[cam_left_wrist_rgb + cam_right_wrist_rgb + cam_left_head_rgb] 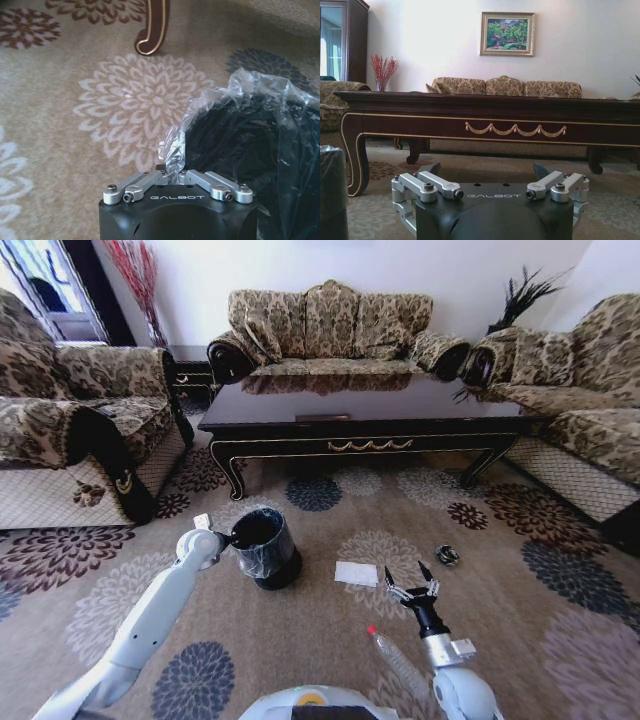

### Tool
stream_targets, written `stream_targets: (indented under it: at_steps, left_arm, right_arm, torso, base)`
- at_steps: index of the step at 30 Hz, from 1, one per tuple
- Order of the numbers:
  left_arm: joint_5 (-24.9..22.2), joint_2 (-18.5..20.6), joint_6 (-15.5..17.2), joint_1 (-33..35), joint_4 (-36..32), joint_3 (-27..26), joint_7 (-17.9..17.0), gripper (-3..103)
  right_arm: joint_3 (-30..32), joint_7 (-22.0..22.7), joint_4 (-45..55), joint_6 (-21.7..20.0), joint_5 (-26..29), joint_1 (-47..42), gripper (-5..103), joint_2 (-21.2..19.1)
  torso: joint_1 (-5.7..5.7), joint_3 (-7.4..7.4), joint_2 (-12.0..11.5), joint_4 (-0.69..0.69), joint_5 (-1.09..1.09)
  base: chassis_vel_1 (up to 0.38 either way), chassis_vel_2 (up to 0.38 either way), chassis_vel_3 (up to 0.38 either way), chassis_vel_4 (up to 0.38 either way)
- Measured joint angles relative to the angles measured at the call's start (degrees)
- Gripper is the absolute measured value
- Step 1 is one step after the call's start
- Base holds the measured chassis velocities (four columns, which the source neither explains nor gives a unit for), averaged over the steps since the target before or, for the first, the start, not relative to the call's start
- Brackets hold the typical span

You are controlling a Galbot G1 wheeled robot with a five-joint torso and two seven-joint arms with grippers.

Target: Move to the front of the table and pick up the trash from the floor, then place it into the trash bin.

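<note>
Partly cut off, clear bottle (396, 660) beside right hand (411, 577).

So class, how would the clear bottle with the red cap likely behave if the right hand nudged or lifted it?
The clear plastic bottle lies on its side on the carpet, so it would probably roll. It looks empty, so likely light, and may slip in the open right hand.

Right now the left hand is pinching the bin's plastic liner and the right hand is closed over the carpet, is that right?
Not quite. The left hand does pinch the trash bin's liner, but the head view shows the right hand open above the floor.
</note>
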Motion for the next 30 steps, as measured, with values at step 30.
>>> stream_targets:
  at_steps: [30]
  left_arm:
    - [4.8,7.3,-1.4,15.4,-16.7,-13.6,0.2,4]
  right_arm:
    - [-2.9,14.4,10.0,-18.6,11.9,-8.5,100,-34.8]
  torso:
    - [-0.01,-0.01,0.0,-0.01,0.04]
  base:
    - [0.0,0.0,0.0,0.0]
